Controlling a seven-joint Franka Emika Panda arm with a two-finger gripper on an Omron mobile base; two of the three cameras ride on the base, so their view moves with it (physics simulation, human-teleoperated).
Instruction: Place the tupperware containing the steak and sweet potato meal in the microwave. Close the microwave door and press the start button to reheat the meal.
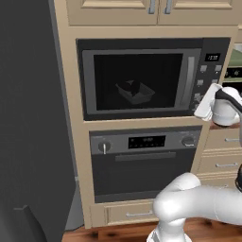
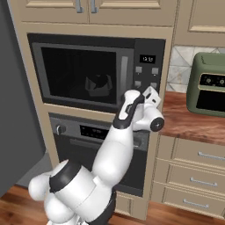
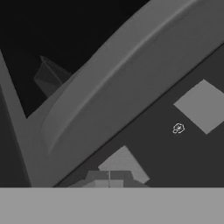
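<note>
Pressing the start button on the wide black built-in microwave (image 1: 151, 78)

Closed hand (image 3: 109, 177) sits at a grey panel button (image 3: 124, 164); push straight, gently. Translucent grey-white tupperware (image 1: 135, 92) rests inside behind the shut dark glass door (image 1: 139, 81).

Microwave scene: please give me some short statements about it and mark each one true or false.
1. The microwave door is closed. True.
2. The tupperware sits on the counter beside the green appliance. False: it shows inside the microwave, behind the door glass.
3. The hand is at the microwave's button panel, fingers together. True.
4. The oven stands above the microwave. False: it is below it.
5. The hand holds the steak. False: it holds nothing.
</note>
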